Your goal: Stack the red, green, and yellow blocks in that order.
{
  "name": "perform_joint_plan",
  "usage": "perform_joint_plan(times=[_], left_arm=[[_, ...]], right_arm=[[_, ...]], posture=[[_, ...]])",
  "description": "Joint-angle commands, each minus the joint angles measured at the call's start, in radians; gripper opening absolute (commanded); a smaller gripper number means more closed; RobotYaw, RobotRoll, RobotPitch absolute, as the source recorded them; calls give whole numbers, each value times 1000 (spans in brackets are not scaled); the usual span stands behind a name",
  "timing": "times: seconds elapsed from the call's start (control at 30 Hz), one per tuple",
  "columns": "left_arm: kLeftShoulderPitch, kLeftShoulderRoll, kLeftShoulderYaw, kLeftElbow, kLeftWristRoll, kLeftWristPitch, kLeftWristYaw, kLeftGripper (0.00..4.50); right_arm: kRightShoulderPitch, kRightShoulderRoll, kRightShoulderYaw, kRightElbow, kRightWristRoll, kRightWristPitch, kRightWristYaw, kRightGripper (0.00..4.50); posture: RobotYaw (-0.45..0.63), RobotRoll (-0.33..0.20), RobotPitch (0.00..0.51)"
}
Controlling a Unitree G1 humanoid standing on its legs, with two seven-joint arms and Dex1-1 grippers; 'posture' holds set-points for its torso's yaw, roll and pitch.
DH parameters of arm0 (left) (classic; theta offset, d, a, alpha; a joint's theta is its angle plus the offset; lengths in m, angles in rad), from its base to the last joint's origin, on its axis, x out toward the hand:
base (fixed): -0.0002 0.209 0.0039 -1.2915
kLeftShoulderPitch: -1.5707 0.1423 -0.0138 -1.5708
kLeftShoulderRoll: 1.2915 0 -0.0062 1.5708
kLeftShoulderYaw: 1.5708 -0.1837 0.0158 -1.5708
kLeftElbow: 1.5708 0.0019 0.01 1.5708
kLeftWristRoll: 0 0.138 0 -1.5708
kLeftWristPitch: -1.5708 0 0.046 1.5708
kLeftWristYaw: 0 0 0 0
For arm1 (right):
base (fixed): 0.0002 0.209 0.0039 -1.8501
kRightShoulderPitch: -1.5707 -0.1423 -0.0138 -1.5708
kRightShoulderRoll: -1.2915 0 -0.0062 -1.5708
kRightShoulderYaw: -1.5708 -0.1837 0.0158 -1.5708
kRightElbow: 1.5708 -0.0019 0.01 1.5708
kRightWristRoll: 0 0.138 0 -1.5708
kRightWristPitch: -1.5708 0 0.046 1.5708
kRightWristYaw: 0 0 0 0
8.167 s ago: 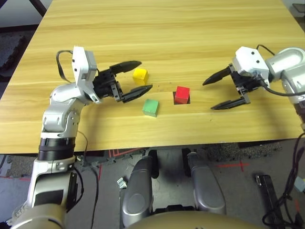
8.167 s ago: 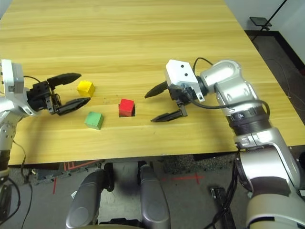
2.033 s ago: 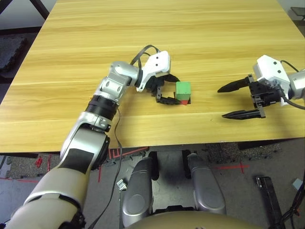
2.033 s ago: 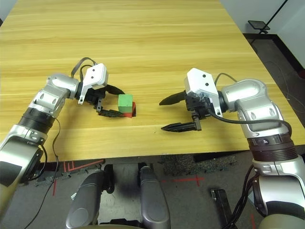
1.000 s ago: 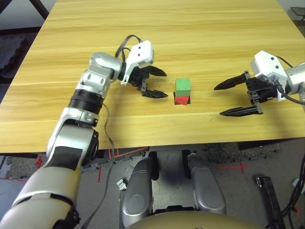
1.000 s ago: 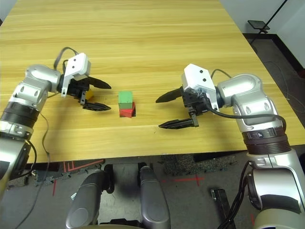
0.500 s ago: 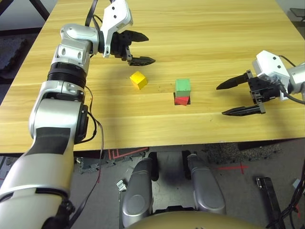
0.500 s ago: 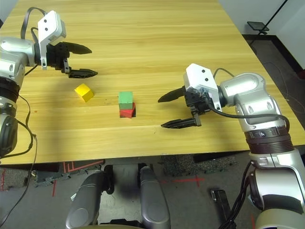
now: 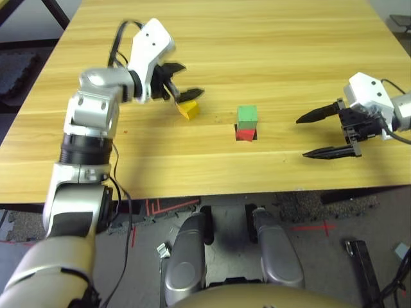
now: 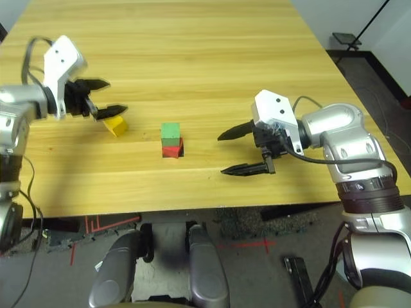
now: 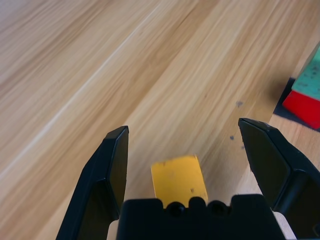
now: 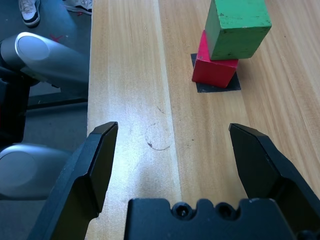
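Observation:
The green block [image 9: 247,115] sits on the red block [image 9: 244,134], which rests on a flat black patch [image 12: 197,88] at mid-table. The yellow block [image 9: 189,109] lies alone on the wood to their left. My left gripper [image 9: 186,81] is open, just over the yellow block's far side. In the left wrist view the yellow block [image 11: 179,178] shows between the spread fingers [image 11: 112,165], touching neither. My right gripper [image 9: 303,137] is open and empty, to the right of the stack and pointing at it. The right wrist view shows the green block [image 12: 237,25] and the red block [image 12: 214,68] ahead of that gripper.
The wooden table [image 9: 257,38] stretches far behind the blocks. Its front edge [image 9: 212,192] runs close below the stack. Bare wood lies between the stack and my right gripper.
My left gripper has come down from the far left toward the yellow block and now stands just over it. The blocks and my right gripper have stayed where they were.

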Motion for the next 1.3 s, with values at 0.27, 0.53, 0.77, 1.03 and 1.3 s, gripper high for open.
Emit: perform_joint_plan(times=[0.27,0.53,0.77,1.03,1.3], left_arm=[[40,-14,-4,45,-18,-16,98,4484],[55,-14,-19,66,-23,-25,92,4484],[76,-12,-29,90,-20,-38,87,4484],[86,-18,-35,121,-18,-47,88,4484],[68,-38,-31,203,-9,-87,112,4484]], right_arm=[[8,-13,-7,-22,9,13,9,4500],[11,-6,-4,-18,8,11,0,4500],[13,-3,-1,-17,4,6,-4,4500],[7,-7,-2,-11,2,5,-2,4500],[-7,-8,-3,1,-1,1,1,4500]], posture=[[279,82,241],[277,87,244],[278,87,250],[278,83,254],[277,80,255]])
